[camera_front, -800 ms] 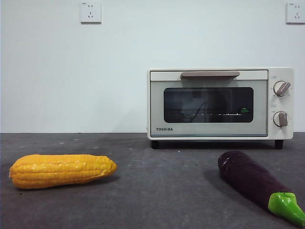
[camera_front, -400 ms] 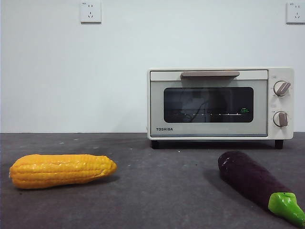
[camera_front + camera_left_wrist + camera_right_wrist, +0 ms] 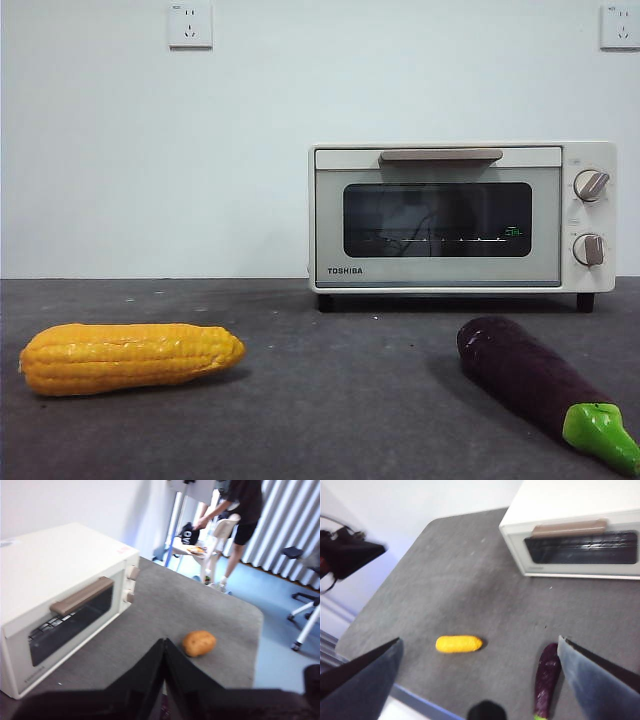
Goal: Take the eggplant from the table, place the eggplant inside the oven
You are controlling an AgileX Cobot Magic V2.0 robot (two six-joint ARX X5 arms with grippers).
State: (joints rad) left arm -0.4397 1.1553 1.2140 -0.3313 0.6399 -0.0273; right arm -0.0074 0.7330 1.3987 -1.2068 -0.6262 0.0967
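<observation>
Purple eggplant (image 3: pixel 535 389) before shut oven (image 3: pixel 462 217), untouched; right gripper (image 3: pixel 480 680) spread wide above it (poised); left gripper (image 3: pixel 164 650) pinched closed, empty.

Bare table (image 3: pixel 330 390) lies between corn (image 3: pixel 130 357) and eggplant (image 3: pixel 535 385); the oven (image 3: pixel 462 217) door is shut.

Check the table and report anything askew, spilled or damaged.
Nothing stands out. The oven stands level with its door shut, the eggplant and the corn lie whole on the table, and nothing is spilled.
</observation>
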